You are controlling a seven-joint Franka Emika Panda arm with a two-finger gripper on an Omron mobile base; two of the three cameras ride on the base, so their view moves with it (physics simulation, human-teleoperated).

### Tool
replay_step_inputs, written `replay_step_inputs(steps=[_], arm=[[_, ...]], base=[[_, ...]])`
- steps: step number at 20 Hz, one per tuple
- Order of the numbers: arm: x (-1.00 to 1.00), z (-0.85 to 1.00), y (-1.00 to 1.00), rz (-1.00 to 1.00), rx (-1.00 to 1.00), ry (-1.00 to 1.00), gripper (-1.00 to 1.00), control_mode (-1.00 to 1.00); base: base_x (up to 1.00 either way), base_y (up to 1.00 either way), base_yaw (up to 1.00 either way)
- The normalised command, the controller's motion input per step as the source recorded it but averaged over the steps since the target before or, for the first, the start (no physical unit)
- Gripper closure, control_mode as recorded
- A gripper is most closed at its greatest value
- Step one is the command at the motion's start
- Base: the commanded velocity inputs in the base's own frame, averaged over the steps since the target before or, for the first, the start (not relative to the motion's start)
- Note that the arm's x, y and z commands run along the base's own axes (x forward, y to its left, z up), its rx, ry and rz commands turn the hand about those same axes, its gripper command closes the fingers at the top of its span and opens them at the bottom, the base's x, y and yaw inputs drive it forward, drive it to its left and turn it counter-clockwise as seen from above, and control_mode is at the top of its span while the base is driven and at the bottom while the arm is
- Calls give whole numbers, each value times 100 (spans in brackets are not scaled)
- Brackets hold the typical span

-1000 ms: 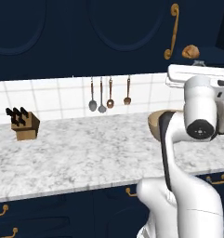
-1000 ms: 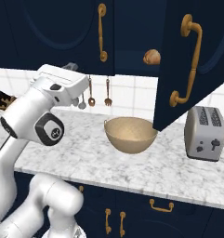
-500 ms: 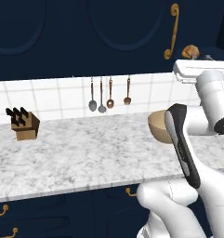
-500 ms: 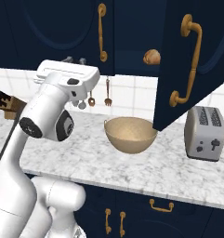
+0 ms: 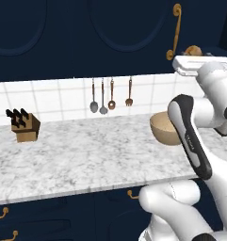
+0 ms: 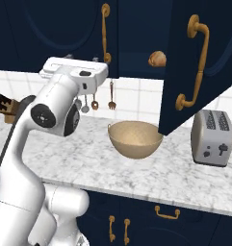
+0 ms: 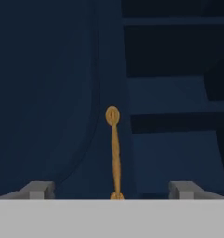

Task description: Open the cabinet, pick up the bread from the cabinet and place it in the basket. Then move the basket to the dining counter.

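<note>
1. Since a second ago the arm has moved only a little: its forearm still crosses low in front of the basket (image 5: 165,128) in the left base view, and the hand is still up level with the wall cabinets.
2. The gripper (image 7: 112,189) faces a shut navy door; its two fingertips (image 7: 38,189) stand wide apart with nothing between them, where a second ago they were closed.
3. One brass handle (image 7: 114,151) runs upright midway between the tips, seen in the hand view.
4. The cabinet (image 6: 197,72) door stands swung open, same as before, its long curved handle facing out.
5. One bread (image 6: 157,58) bun sits on the shelf inside the open cabinet, above the basket and unmoved.
6. One basket rests on the marble counter (image 6: 161,178), empty, just left of the open door.
7. One silver toaster (image 6: 212,137) stands to the right of the basket.
8. One knife block (image 5: 23,125) sits far left on the counter.
9. Four hanging utensils (image 5: 111,95) line the tiled wall.
</note>
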Motion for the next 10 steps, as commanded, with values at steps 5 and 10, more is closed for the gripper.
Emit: replay_step_inputs(steps=[5, 10], arm=[[32, 9, 7, 0, 0, 12, -100, -100], [36, 0, -3, 0, 0, 8, -100, -100]], base=[[0, 0, 0], [0, 0, 0]])
